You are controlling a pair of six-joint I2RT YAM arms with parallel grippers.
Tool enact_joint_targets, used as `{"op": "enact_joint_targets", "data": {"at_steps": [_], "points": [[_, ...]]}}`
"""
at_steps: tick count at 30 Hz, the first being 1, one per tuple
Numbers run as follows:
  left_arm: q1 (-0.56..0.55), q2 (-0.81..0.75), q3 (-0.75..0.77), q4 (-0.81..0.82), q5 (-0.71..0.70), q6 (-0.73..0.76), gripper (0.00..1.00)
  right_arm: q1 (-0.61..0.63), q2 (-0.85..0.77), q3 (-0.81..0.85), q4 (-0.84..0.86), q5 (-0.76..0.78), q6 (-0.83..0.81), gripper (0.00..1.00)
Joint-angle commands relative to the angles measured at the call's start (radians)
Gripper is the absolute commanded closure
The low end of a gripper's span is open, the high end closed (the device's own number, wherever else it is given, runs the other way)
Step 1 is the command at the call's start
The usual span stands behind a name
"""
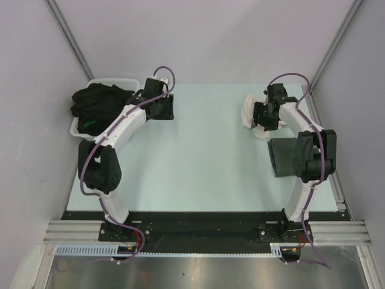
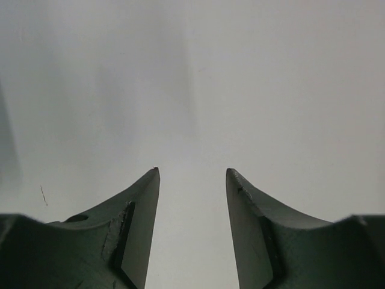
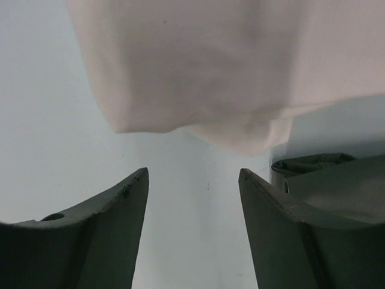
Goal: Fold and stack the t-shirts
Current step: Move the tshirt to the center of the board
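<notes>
The cream shirt [image 1: 247, 112] lies bunched at the upper right of the overhead view, on the pale desk [image 1: 204, 150]. Just below it in the frame sits the grey shirt [image 1: 281, 158], folded into a flat block and partly hidden by the right arm. The black shirts [image 1: 99, 101] are heaped in a white tub [image 1: 109, 80] at the upper left, spilling over its rim.

The right hand [image 3: 194, 174] hangs at the cream shirt's edge. In its own camera the fingers are spread with bare desk between them, the cream cloth fills the top of the frame just beyond the tips, and a corner of the grey shirt shows at the right edge.

The left hand [image 2: 192, 174] is beside the tub, on its right in the overhead view, fingers spread apart and holding nothing.
</notes>
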Motion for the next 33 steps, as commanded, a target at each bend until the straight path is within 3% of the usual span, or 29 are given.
{"op": "enact_joint_targets", "data": {"at_steps": [1, 11, 13, 17, 18, 21, 25, 29, 30, 32, 33], "points": [[-0.031, -0.135, -0.058, 0.003, 0.04, -0.025, 0.46, 0.009, 0.053, 0.013, 0.04, 0.07, -0.067, 0.34], [-0.043, -0.272, -0.116, -0.02, 0.024, -0.025, 0.39, 0.004, 0.155, 0.042, 0.046, 0.205, -0.121, 0.38], [-0.043, -0.278, -0.115, -0.029, 0.024, -0.022, 0.39, 0.003, 0.184, 0.044, 0.046, 0.212, -0.121, 0.43], [-0.045, -0.287, -0.112, -0.042, 0.024, -0.02, 0.38, 0.012, 0.212, 0.068, 0.043, 0.194, -0.122, 0.63], [-0.045, -0.29, -0.115, -0.04, 0.024, -0.019, 0.38, 0.015, 0.215, 0.075, 0.04, 0.185, -0.121, 0.77], [-0.045, -0.293, -0.124, -0.039, 0.024, -0.02, 0.38, 0.038, 0.21, 0.105, 0.03, 0.147, -0.112, 0.99], [-0.045, -0.284, -0.135, -0.028, 0.024, -0.037, 0.38, 0.109, 0.152, 0.179, 0.006, 0.041, -0.101, 1.0], [-0.048, -0.269, -0.153, -0.007, 0.024, -0.059, 0.38, 0.245, 0.135, 0.422, -0.086, -0.043, -0.066, 1.0], [-0.048, -0.265, -0.153, -0.005, 0.024, -0.059, 0.37, 0.301, 0.161, 0.588, -0.115, -0.073, -0.058, 1.0], [-0.046, -0.261, -0.146, -0.013, -0.021, -0.059, 0.38, 0.351, 0.204, 0.764, -0.204, -0.108, -0.035, 1.0], [-0.046, -0.258, -0.141, -0.019, -0.031, -0.059, 0.37, 0.375, 0.227, 0.961, -0.232, -0.123, -0.026, 1.0]]}}
